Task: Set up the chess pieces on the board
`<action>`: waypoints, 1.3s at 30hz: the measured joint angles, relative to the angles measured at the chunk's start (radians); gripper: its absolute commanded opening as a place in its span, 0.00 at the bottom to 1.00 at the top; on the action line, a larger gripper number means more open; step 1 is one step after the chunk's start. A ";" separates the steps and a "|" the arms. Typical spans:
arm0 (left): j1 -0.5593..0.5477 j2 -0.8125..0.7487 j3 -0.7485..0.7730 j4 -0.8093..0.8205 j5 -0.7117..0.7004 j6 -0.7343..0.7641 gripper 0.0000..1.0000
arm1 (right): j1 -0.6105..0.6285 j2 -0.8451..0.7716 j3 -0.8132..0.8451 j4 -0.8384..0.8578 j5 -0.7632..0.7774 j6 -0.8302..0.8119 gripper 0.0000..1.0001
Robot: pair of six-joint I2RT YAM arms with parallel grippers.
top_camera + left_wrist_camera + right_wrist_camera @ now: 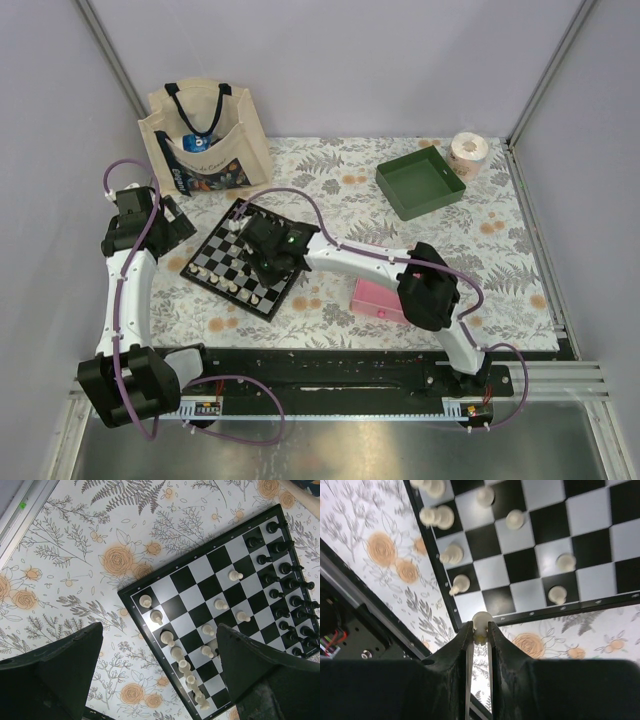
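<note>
One round-headed cream pawn in right gripper

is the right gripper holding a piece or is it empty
Holding one. In the right wrist view the right gripper is shut on a cream-white piece, its fingertips pinching it near a corner of the board.

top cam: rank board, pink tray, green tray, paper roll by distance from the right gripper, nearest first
1. board: directly under the right gripper, which pinches a white piece.
2. pink tray: to the gripper's right at the near edge, partly hidden by the right arm.
3. green tray: farther back on the right.
4. paper roll: back right corner, just past the green tray.
</note>
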 measured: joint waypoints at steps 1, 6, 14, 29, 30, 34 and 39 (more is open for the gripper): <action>0.000 0.000 0.000 0.000 0.000 0.000 0.99 | 0.011 0.000 -0.020 0.004 -0.003 0.000 0.08; 0.000 0.000 0.000 0.000 -0.001 0.000 0.99 | 0.058 0.008 -0.043 0.000 -0.010 0.000 0.09; 0.000 0.010 0.000 -0.001 -0.001 0.002 0.99 | 0.079 0.022 -0.043 0.000 -0.006 0.009 0.09; 0.000 0.011 0.000 -0.001 -0.002 0.004 0.99 | 0.079 0.085 -0.036 -0.001 -0.002 0.016 0.11; 0.000 0.011 0.000 -0.001 -0.002 0.004 0.99 | 0.079 0.090 -0.032 -0.001 -0.002 0.016 0.11; 0.000 0.011 0.000 -0.001 -0.002 0.004 0.99 | 0.079 0.108 -0.021 -0.001 -0.001 0.018 0.12; 0.000 0.011 0.000 -0.001 -0.002 0.004 0.99 | 0.079 0.126 0.002 -0.005 0.008 0.020 0.16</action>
